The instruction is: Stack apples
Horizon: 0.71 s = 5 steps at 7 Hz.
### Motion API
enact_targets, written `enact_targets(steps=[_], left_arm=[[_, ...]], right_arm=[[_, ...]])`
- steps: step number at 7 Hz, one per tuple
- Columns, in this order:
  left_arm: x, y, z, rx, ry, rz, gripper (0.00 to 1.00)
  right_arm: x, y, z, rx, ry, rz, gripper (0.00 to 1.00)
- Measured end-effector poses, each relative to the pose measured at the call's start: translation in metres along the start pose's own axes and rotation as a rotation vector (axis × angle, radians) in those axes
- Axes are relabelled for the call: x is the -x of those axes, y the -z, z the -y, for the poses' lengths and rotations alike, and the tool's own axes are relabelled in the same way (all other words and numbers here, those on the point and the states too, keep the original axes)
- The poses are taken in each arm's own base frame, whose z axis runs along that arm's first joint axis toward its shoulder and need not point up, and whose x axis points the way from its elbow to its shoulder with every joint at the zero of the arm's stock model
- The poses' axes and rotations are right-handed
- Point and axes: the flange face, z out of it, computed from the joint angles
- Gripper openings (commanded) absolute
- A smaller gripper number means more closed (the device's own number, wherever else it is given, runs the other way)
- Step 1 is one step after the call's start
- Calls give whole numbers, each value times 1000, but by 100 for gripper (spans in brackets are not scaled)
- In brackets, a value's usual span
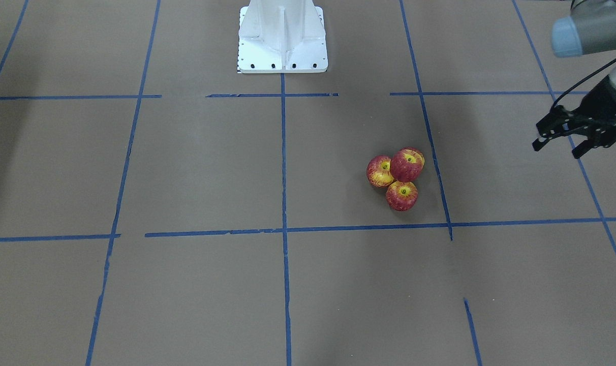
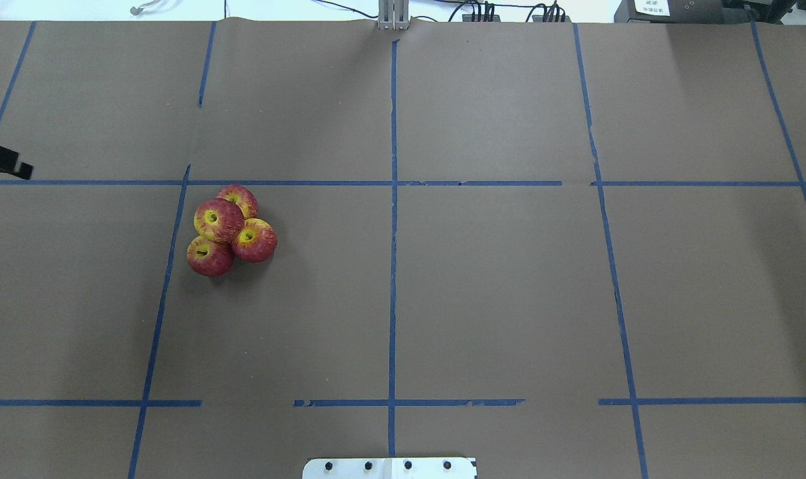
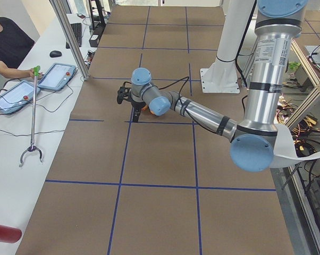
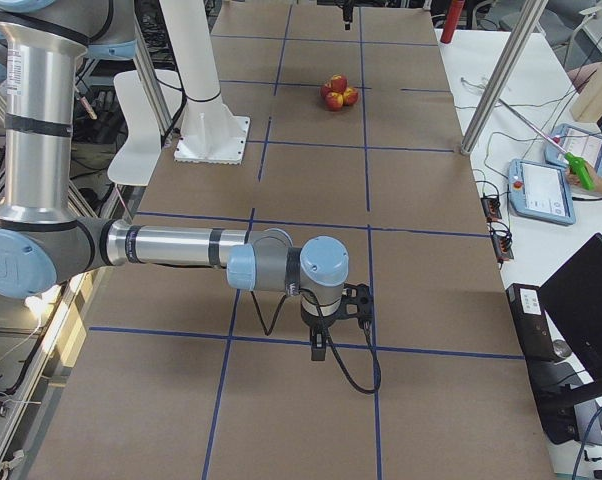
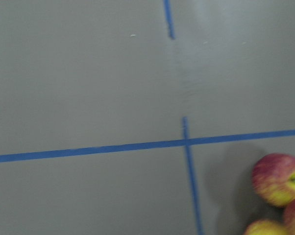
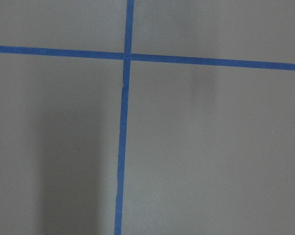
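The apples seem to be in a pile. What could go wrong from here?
1. The top apple rests only on the round lower apples, so a small shake may roll it off.
2. The left gripper hangs open to one side, apart from the pile; a low move across could probably knock the pile over.
3. The table is flat, so a fallen apple may roll away.

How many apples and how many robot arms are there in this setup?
Apples: 4
Robot arms: 2 (left arm, right arm)
Total: 6
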Motion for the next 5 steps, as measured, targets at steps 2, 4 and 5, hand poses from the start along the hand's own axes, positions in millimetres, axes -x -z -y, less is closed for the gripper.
enact_targets(steps=[2, 4, 5], left_arm=[[116, 21, -30, 1, -93, 77, 100], [204, 49, -47, 38, -94, 215, 100], [225, 67, -47, 63, -70, 252, 100]], right_arm=[[0, 0, 0, -1, 1, 0, 100], [0, 0, 0, -1, 1, 0, 100], [0, 0, 0, -1, 1, 0, 100]])
